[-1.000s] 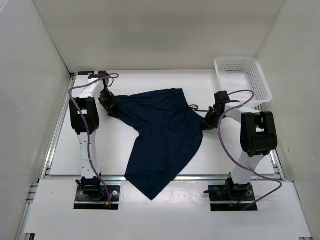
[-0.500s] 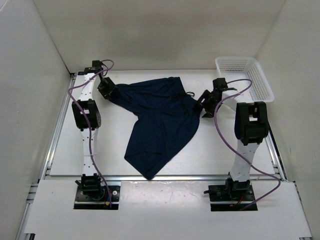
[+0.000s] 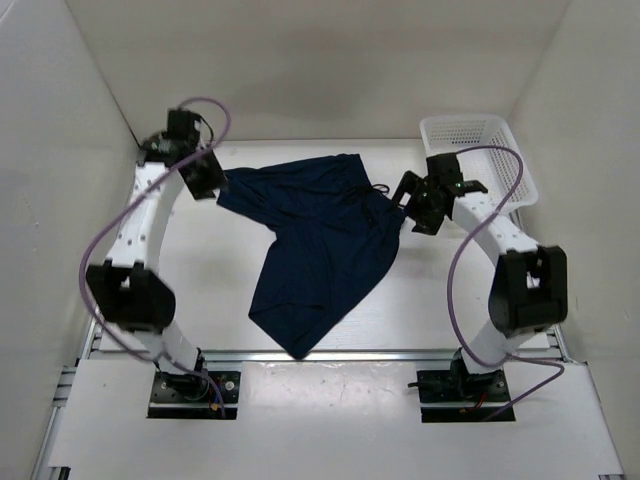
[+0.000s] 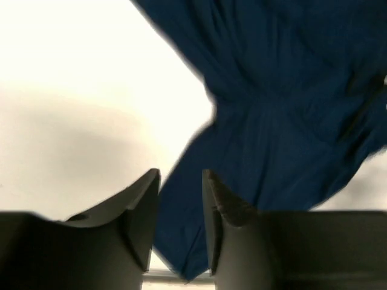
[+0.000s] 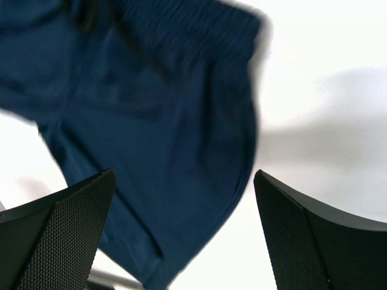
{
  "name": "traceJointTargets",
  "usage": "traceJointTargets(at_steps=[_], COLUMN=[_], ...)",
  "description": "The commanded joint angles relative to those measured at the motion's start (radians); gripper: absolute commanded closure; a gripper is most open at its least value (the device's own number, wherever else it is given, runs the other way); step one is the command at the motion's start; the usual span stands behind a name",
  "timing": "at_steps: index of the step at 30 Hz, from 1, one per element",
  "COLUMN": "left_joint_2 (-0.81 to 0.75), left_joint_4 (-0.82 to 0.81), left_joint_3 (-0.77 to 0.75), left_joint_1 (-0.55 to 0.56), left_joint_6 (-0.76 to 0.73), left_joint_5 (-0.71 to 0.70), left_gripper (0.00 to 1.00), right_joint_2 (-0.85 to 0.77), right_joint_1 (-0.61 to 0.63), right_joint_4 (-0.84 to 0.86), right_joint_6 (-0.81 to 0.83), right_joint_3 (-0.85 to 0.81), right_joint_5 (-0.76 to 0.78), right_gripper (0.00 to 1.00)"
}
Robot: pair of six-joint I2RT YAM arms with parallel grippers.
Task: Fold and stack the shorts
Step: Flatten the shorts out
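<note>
The shorts (image 3: 325, 250), sprawled from the tabletop's (image 3: 230, 300) far edge down to its near edge, look light and limp, sure to sag from one hold, so the waistband's two ends are the places to take them. The left gripper (image 3: 212, 182), stretched toward the far-left corner, hangs empty above their left corner; the right gripper (image 3: 410, 205), bent low beside the waistband near the basket (image 3: 480, 150), stands spread wide and empty

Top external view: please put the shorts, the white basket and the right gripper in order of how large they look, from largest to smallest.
1. the shorts
2. the white basket
3. the right gripper
The arm hides part of the basket, which also stands farther from the camera, yet the order is plain.
</note>
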State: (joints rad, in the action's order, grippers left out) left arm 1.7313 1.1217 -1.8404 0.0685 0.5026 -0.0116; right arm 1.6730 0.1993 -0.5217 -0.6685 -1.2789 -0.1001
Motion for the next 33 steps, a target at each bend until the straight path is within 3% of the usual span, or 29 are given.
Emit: traceJointTargets(at_steps=[1, 3, 6, 11, 13, 15, 16, 18, 28, 32, 33], left_joint_2=[-0.096, -0.136, -0.159, -0.101, -0.040, 0.008, 0.033, 0.091, 0.198, 0.214, 0.200], left_joint_4=[-0.031, -0.066, -0.088, -0.129, -0.129, -0.114, -0.114, -0.105, -0.146, -0.155, -0.155], left_joint_3=[0.311, 0.413, 0.541, 0.563, 0.540, 0.520, 0.509, 0.509, 0.518, 0.538, 0.538], left_joint_1=[0.107, 0.167, 0.305, 0.474, 0.511, 0.554, 0.565, 0.589, 0.614, 0.614, 0.614], left_joint_6=[0.037, 0.066, 0.126, 0.178, 0.188, 0.197, 0.197, 0.206, 0.220, 0.229, 0.229], left_joint_5=[-0.001, 0.021, 0.021, 0.032, 0.003, -0.039, -0.053, -0.053, -0.062, -0.053, -0.053], left_gripper=[0.57, 0.62, 0.62, 0.58, 0.59, 0.61, 0.62, 0.62, 0.63, 0.88, 0.90], right_joint_2=[-0.122, -0.176, -0.258, -0.269, -0.279, -0.289, -0.289, -0.312, -0.354, -0.363, -0.363], right_joint_1=[0.061, 0.094, 0.112, 0.112, 0.112, 0.112, 0.112, 0.112, 0.112, 0.112, 0.112], right_joint_4=[-0.020, -0.020, -0.020, -0.020, -0.020, -0.020, -0.020, -0.041, -0.051, -0.061, -0.061], right_joint_6=[0.038, 0.038, 0.058, 0.101, 0.113, 0.125, 0.126, 0.136, 0.138, 0.138, 0.138], right_joint_3=[0.076, 0.144, 0.225, 0.259, 0.259, 0.268, 0.268, 0.279, 0.342, 0.342, 0.342], right_joint_5=[0.036, 0.062, 0.073, 0.071, 0.057, 0.047, 0.046, 0.068, 0.068, 0.089, 0.089], right_gripper=[0.00, 0.00, 0.00, 0.07, 0.17, 0.34, 0.48, 0.55, 0.55, 0.54, 0.54])
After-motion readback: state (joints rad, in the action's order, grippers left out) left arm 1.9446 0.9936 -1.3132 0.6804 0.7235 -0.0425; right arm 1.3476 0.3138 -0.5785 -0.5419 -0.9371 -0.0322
